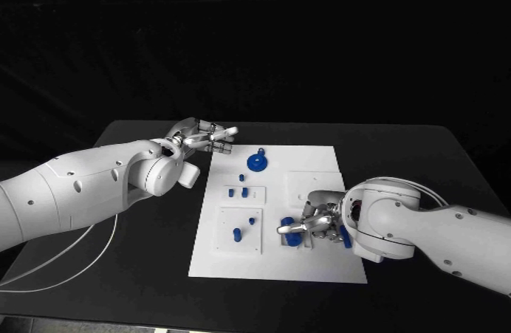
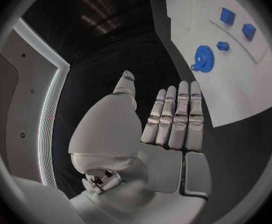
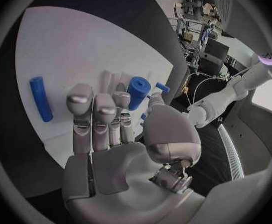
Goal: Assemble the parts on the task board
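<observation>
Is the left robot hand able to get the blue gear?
Probably yes. The left robot hand is open beside the board's far corner, and the gear lies close by with nothing on it or between them.

One task board [image 1: 320, 222], one gear [image 1: 257, 161], two hands.

- The left hand [image 1: 202, 139] hovers over the bench [image 1: 139, 141] just off the task board's [image 1: 320, 266] far left corner, crowding that corner; its fingers lie straight and apart.
- The right hand [image 1: 311, 224] covers the board's near right part, beside a blue cylinder [image 1: 286, 221] and a blue rod [image 1: 344, 235].
- The blue gear [image 1: 257, 161] and small upright pegs [image 1: 238, 193] stud the left half.
- The board's near strip lies bare.
</observation>
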Robot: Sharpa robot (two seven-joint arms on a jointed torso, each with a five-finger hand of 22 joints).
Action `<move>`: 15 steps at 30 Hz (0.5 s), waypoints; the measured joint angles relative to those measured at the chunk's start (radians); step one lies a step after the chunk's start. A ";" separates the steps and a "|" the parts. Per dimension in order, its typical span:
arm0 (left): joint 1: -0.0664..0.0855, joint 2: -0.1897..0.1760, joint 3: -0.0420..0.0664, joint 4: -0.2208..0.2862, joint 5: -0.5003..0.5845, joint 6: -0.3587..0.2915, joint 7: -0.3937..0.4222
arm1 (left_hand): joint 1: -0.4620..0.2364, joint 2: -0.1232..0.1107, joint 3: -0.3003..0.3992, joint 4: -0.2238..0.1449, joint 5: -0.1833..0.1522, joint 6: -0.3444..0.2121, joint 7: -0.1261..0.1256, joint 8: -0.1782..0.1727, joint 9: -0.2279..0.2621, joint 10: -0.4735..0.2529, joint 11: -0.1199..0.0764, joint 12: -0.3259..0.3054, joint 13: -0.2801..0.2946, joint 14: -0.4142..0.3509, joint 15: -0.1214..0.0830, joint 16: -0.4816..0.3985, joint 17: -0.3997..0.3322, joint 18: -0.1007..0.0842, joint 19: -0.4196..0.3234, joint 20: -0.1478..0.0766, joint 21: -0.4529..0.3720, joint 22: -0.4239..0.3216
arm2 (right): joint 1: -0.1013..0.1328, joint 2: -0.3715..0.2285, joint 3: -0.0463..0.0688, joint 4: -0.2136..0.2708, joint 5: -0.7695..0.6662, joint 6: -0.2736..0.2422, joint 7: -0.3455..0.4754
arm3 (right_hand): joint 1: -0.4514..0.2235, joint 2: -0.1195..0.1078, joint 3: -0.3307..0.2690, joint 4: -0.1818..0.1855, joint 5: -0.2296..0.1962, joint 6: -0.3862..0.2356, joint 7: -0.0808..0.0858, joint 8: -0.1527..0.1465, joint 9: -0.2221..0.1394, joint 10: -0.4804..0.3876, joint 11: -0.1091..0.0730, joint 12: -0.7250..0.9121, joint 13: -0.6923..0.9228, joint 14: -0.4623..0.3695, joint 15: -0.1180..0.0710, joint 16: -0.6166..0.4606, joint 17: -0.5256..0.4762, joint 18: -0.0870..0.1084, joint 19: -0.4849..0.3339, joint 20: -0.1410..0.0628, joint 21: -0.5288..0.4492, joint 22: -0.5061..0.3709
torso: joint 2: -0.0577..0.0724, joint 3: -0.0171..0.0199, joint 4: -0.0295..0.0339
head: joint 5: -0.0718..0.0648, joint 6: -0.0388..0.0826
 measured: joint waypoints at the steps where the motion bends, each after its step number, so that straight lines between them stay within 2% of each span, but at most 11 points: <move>1: 0.000 0.000 0.000 -0.001 0.000 0.000 0.000 | 0.000 0.000 0.000 0.000 0.000 0.000 0.000 0.000 0.000 0.000 0.000 0.000 0.000 0.000 0.000 0.000 0.000 0.000 0.000 0.000 0.000 0.000 | 0.000 -0.004 0.001 0.004 0.000 0.000 0.000 | 0.004 0.004 0.000 0.000 0.000 0.000 0.000 0.000 0.000 0.000 0.000 0.000 0.000 0.000 0.000 0.000 0.000 0.000 0.000 0.000 0.000 0.000 | 0.000 0.0000 -0.0005 | 0.000 0.001; 7: 0.000 -0.001 0.000 -0.006 -0.002 0.000 -0.004 | 0.000 0.000 -0.002 0.002 0.000 0.000 0.000 0.000 0.000 -0.004 0.004 0.000 0.000 -0.004 0.003 0.000 0.000 0.000 0.000 0.000 0.000 -0.001 | -0.001 -0.023 0.011 0.024 0.001 0.001 -0.002 | 0.004 0.016 -0.017 -0.029 0.000 0.000 0.000 0.000 0.001 0.000 0.000 0.000 0.003 0.000 0.000 0.000 0.005 0.000 0.000 0.000 0.003 0.000 | 0.000 0.0005 -0.0003 | 0.001 0.003; 15: 0.000 -0.001 0.000 -0.009 -0.004 0.000 -0.007 | 0.004 -0.004 -0.002 0.002 0.000 0.000 0.000 0.000 0.000 -0.004 0.004 0.000 0.000 -0.003 0.004 0.000 0.000 0.000 0.000 0.000 0.000 -0.002 | -0.001 -0.033 0.019 0.035 0.001 0.001 -0.006 | 0.007 0.032 -0.026 -0.040 0.000 0.000 0.000 0.000 0.001 0.000 0.000 0.000 0.005 0.000 0.000 0.000 0.007 0.000 0.000 0.000 0.003 0.001 | 0.000 0.0005 0.0003 | 0.002 0.004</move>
